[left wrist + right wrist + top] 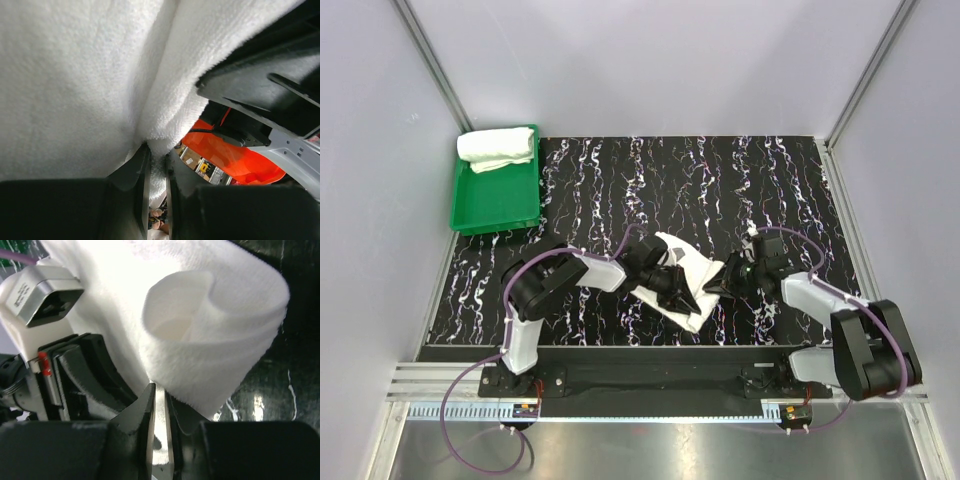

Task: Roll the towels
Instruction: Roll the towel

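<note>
From above I count two towels. One rolled towel [498, 148] lies in the single green tray [490, 215] at the far left. One loose towel [688, 275] is at the middle of the worktop [620, 180], its long axis slanting from far-left to near-right. It sits between the left claw [677, 287] and the right claw [718, 285], and both touch it, so neither is nearer.

In the left wrist view, the left claw is closed on a hanging edge of this cloth.

In the right wrist view, the right claw pinches another edge, and just above it the cloth curls into an open loop. I judge the next turn should wind along the long axis.
</note>
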`<control>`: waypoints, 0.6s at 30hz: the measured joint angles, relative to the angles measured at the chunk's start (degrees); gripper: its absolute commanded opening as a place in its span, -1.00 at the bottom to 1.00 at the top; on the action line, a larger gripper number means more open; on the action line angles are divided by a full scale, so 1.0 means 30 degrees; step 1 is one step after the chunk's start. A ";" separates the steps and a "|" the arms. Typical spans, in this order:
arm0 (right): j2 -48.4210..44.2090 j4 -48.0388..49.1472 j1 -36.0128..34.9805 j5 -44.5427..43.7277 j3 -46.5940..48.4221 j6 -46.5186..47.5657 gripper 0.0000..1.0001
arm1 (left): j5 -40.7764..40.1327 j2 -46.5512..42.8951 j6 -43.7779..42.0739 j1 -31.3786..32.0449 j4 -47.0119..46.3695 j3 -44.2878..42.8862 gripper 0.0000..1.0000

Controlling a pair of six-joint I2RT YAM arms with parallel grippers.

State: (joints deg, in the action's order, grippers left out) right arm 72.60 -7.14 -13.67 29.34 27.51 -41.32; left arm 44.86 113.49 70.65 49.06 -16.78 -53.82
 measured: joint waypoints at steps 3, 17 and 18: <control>0.1209 0.0656 -0.0015 -0.0087 0.0036 -0.0117 -0.63 | -0.0036 0.0000 -0.0175 -0.0080 0.0219 -0.0007 -0.68; 0.3140 0.1712 -0.0087 -0.0117 0.0721 -0.0211 -0.65 | -0.5421 -0.3395 -0.6302 -0.0095 0.9916 -0.2543 0.06; 0.3169 0.1778 -0.0087 -0.0124 0.0721 -0.0211 -0.64 | -0.6178 -0.3723 -0.6856 0.0058 1.0746 -0.2965 0.06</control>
State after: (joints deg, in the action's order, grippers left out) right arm 82.11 -1.80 -13.93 28.97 29.67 -41.95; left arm 26.33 102.32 50.09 49.23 15.46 -62.72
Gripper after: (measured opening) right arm 0.179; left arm 0.526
